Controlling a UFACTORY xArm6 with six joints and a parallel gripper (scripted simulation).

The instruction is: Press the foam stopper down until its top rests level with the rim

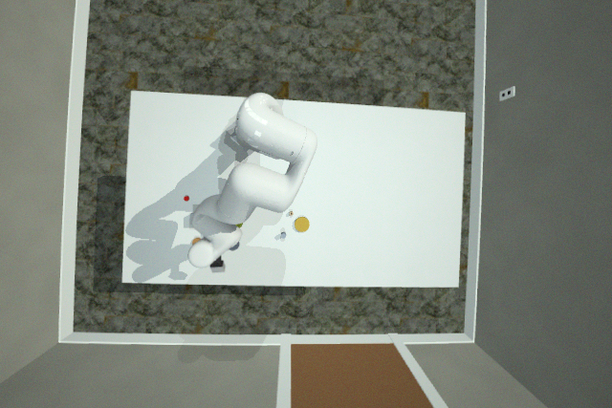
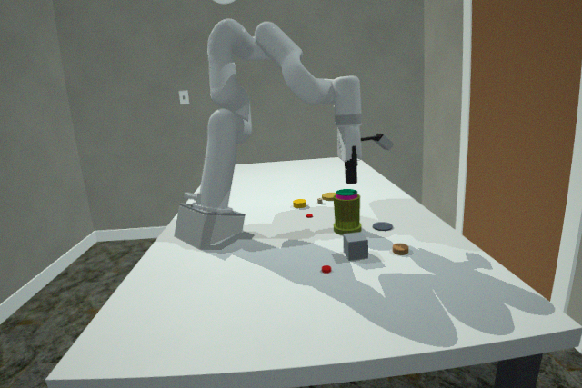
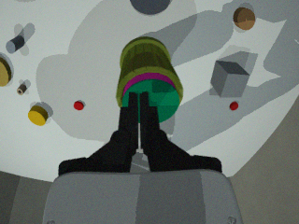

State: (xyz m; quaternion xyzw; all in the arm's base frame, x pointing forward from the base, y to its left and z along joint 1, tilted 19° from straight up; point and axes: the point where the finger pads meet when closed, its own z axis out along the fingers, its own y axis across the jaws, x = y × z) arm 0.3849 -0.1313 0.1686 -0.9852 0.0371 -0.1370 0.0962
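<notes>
Red button (image 2: 326, 269) lying nearest on the white bench (image 2: 197, 308). Behind it, grey cube (image 2: 356, 245) and brown disc (image 2: 400, 248), then dark grey disc (image 2: 382, 226). Just behind the cube, olive ribbed jar (image 2: 347, 214) standing upright, green foam stopper (image 2: 346, 193) over a magenta band, sitting proud of the rim. Directly above and apart from the stopper, black gripper (image 2: 351, 178) pointing straight down, jaws pressed together, pinching nothing. Farther back, second red button (image 2: 309, 215) and two yellow discs (image 2: 299, 203). At the left, white arm (image 2: 220, 139) rising from its grey pedestal (image 2: 187, 233).
</notes>
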